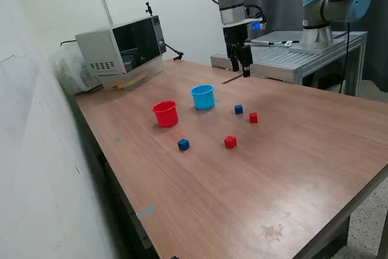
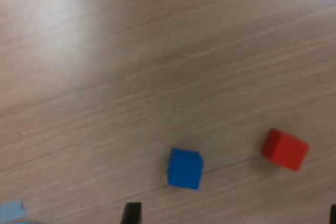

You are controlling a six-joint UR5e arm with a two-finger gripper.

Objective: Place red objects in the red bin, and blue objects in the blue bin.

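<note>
The red cup (image 1: 165, 113) and the light-blue cup (image 1: 203, 96) stand upright side by side on the wooden table. Two dark-blue cubes (image 1: 238, 109) (image 1: 183, 144) and two red cubes (image 1: 253, 117) (image 1: 230, 142) lie loose on the table on the exterior view's right of the cups or nearer the camera. My gripper (image 1: 240, 68) hangs open and empty above the table, roughly over the farther blue and red cubes. The wrist view shows one blue cube (image 2: 185, 168), one red cube (image 2: 285, 149) and a sliver of the light-blue cup (image 2: 10, 211).
A grey microwave-like box (image 1: 121, 47) stands at the table's back on the exterior view's left. A metal platform (image 1: 303, 56) with a second robot arm (image 1: 330, 10) is behind the table. A white wall runs along the exterior view's left.
</note>
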